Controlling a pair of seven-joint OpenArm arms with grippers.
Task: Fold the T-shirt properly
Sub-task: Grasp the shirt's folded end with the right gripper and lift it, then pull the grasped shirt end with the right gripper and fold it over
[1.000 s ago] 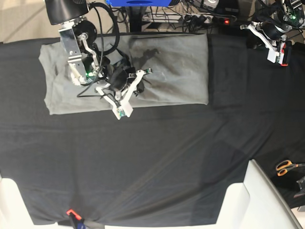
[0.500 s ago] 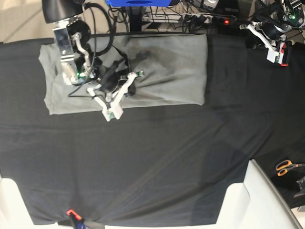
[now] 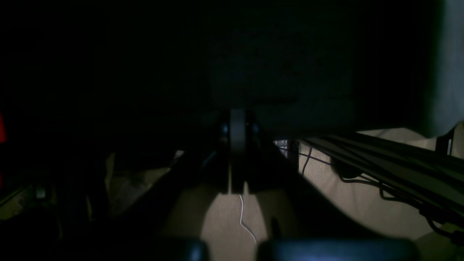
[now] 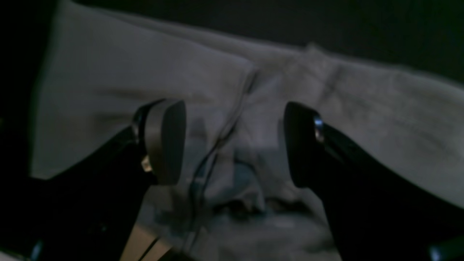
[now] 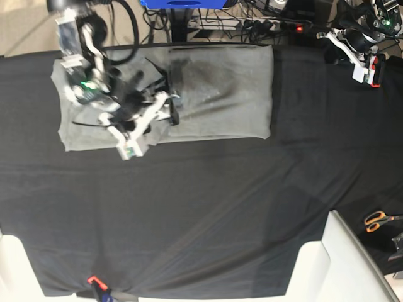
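lying along the far edge of the counter [image 5: 208, 214], the t-shirt [image 5: 220, 94] is folded into a band with its long axis running side to side. the right end effector [image 4: 233, 145] hangs directly over its left part, jaws spread and empty, cloth just beneath. the left end effector [image 3: 237, 152], shut on nothing, sits well apart off the shirt's right end, so the right arm is nearer.

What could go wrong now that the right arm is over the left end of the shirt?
The right gripper is open just above a bunched ridge in the T-shirt; closing there might pinch several layers and spoil the fold. A thin dark crease in the cloth runs between the jaws and could snag. The left gripper sits shut, off the shirt, so nothing pins the far end against dragging.
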